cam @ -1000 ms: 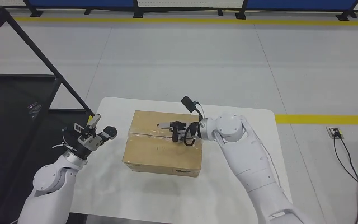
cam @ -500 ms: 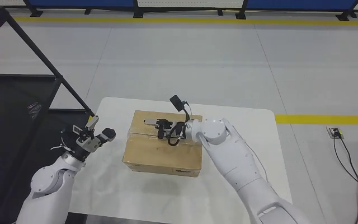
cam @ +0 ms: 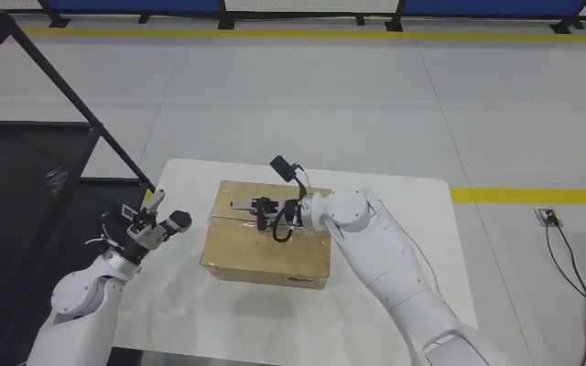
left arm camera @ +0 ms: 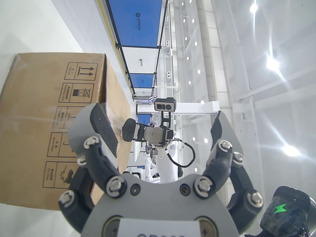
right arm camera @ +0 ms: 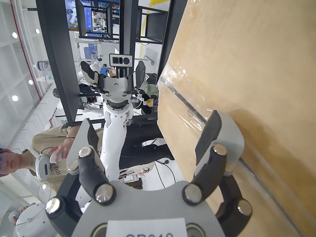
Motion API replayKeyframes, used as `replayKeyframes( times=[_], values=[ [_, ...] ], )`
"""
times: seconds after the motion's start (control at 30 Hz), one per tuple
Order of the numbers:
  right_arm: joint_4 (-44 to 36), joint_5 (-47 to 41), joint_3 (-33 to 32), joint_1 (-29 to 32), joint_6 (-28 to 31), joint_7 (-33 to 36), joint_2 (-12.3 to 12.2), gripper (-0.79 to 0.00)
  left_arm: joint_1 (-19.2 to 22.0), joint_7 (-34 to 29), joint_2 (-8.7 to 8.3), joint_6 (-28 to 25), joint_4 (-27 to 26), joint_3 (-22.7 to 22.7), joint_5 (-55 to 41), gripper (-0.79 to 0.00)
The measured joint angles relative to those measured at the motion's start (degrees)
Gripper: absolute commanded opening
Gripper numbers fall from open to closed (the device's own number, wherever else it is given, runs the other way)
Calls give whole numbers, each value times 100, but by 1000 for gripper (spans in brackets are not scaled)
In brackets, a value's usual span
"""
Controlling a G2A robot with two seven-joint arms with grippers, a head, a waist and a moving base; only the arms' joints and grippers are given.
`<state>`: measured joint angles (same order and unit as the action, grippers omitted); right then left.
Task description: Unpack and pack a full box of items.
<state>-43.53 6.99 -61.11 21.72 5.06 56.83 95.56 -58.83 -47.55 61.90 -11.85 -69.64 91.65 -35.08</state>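
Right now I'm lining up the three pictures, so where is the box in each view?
Top view: box on the table, under the right jaws.
Left wrist view: box beyond the left jaws, printed side showing.
Right wrist view: box beside the right jaws, taped top showing.
Shared landmark: the open right jaws at the box's tape seam.

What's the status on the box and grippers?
Left gripper open, beside box. Right gripper open over box top, finger at taped seam. Box flaps shut. Nothing blocking.
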Motion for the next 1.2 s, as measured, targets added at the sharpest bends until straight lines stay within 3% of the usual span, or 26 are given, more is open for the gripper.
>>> replayKeyframes(
  times=[0.6,0.97,1.2],
  values=[
    [-2413,1263,-961,1420,-1098,182,-643,0,68,42,14,-18,-41,-160,-31,0],
    [-3264,1182,-1626,2163,-1113,233,-905,0,68,76,9,-15,-66,-207,25,0],
    [-3405,1025,-1978,2408,-1106,73,-1026,0,64,103,7,-11,-107,-234,62,0]
  ],
)
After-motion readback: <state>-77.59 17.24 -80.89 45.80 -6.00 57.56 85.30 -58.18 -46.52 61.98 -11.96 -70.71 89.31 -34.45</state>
